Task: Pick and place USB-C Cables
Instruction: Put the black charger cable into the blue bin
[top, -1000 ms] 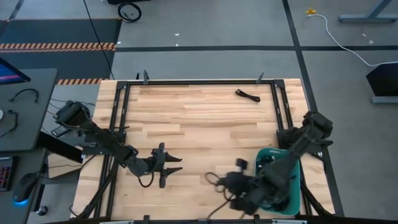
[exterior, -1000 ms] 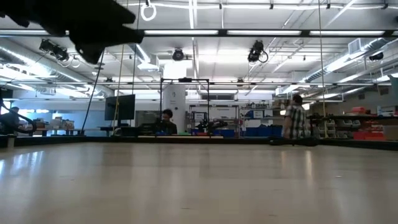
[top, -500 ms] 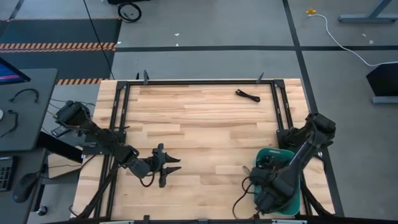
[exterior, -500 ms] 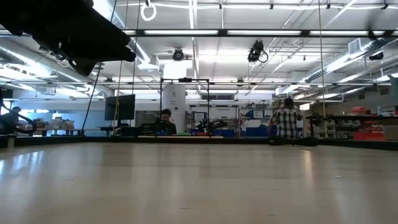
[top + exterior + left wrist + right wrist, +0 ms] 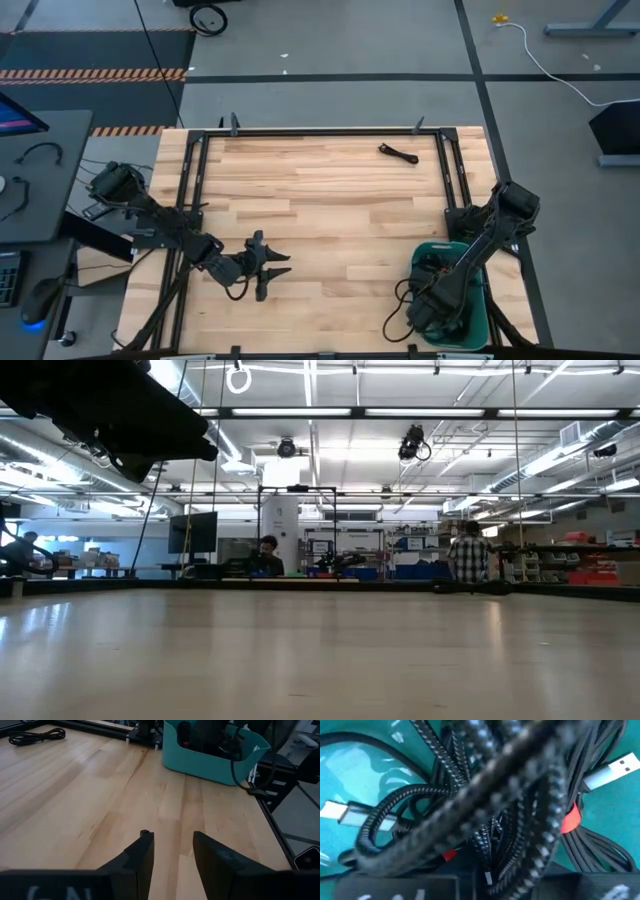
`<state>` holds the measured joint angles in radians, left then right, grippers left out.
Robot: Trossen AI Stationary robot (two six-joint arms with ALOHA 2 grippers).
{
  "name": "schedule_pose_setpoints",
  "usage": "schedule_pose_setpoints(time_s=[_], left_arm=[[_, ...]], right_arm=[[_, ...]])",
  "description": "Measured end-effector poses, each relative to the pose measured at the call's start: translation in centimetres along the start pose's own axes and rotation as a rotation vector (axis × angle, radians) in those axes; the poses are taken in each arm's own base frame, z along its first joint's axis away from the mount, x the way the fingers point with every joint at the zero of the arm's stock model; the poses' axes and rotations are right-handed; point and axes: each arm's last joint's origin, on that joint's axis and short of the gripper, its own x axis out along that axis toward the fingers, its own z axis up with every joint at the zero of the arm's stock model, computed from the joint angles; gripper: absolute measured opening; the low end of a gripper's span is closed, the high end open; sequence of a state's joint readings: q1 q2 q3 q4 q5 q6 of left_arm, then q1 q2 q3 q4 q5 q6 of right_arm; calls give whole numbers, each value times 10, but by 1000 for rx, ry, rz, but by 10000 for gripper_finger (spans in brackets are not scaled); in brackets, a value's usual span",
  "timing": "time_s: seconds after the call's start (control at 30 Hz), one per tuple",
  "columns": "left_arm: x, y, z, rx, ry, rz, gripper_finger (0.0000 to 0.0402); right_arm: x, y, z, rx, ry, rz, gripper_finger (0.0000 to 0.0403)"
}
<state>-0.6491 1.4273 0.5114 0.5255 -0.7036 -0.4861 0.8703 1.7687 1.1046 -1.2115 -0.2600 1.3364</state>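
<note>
High view has the right gripper (image 5: pixel 432 315) down in the teal bin (image 5: pixel 478 322) among piled cables (image 5: pixel 485 815), fingers hidden so I cannot tell their state, one loop (image 5: pixel 395 318) trailing over the rim that could snag and drag out, left gripper (image 5: pixel 272 270) spread, idle.

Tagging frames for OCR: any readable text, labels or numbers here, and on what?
None readable.
Left tool: pale marks on its housing, cut off and blurred.
Monitor beside the table: screen content too small.
Signs in the room behind, low view: too small.
Teal bin: no label visible.
</note>
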Motion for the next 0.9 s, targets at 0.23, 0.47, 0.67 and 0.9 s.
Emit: schedule_pose_setpoints(time_s=[0.23,0.47,0.67,0.9], left_arm=[[0,0,0,0,0,0,142],[0,0,0,0,0,0,142],[0,0,0,1,1,1,142],[0,1,-2,13,14,7,141]], right_arm=[[-33,-3,-8,-14,39,-8,141],[-90,-13,-30,-36,-28,38,175],[-115,-26,-43,43,-326,89,108],[-72,-21,-46,166,-313,111,11]])
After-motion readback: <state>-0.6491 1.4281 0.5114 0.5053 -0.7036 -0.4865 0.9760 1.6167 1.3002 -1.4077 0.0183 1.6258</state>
